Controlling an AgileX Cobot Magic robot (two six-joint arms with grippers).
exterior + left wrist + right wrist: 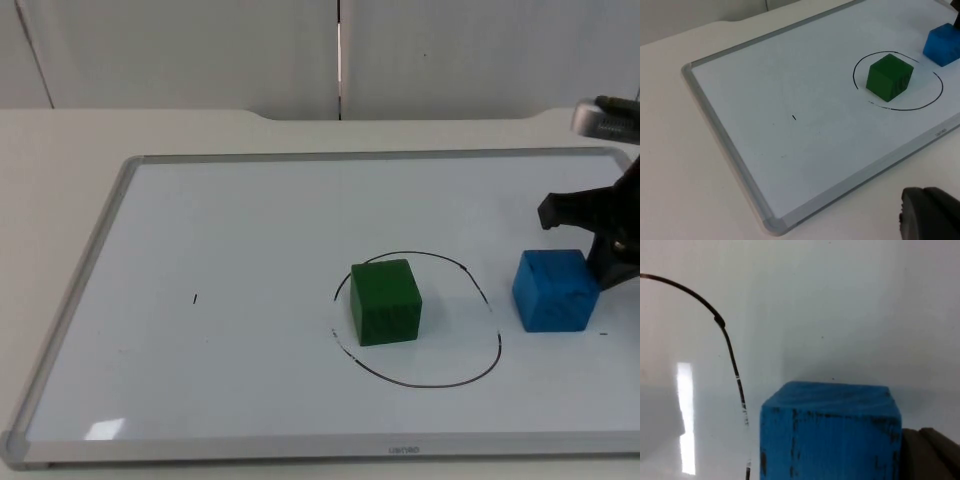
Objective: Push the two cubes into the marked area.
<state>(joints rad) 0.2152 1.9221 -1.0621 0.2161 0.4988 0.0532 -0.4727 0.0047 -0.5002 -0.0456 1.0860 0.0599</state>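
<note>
A green cube [386,302] stands inside the black hand-drawn circle [470,375] on the whiteboard [200,220]. The blue cube [554,290] rests just outside the circle's right side. My right gripper [603,248] is at the board's right edge, against the blue cube's far right side. From the right wrist the blue cube [830,432] looms close, with the circle's line [730,350] just beyond it. The left wrist view takes in the green cube [889,77] in the circle and the blue cube [943,44] behind it. My left gripper [930,215] waits off the board's front corner.
The whiteboard has a grey frame [90,270] and lies on the white table. A small black tick mark [195,298] sits on its left half. The grey partition wall [200,50] closes off the back.
</note>
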